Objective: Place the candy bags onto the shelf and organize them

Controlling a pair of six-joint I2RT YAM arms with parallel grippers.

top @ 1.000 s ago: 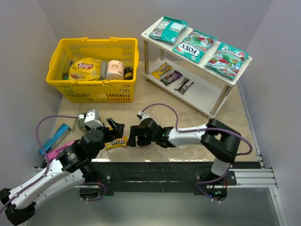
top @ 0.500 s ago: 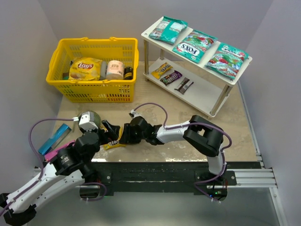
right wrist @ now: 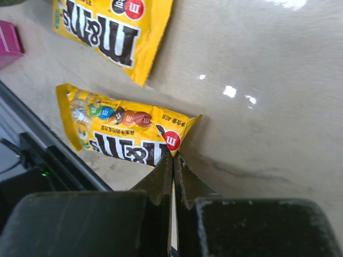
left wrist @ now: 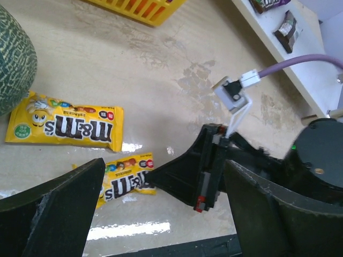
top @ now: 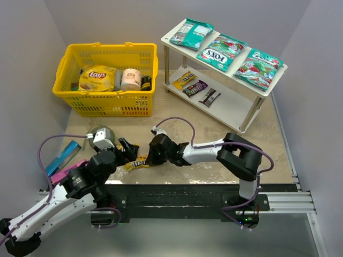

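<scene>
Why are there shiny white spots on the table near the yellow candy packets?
Right wrist view: light bounces off the table as small white dots beside the yellow packet that the shut right gripper pinches; those fingers look dark and blurry. Left wrist view: a longer white streak lies on the table below that packet. Top view: only a pale sheen along the table's near edge.

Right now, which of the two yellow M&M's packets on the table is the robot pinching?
The near yellow packet, by the table's front edge: the right end effector is shut on its edge. The far yellow packet lies free.
</scene>
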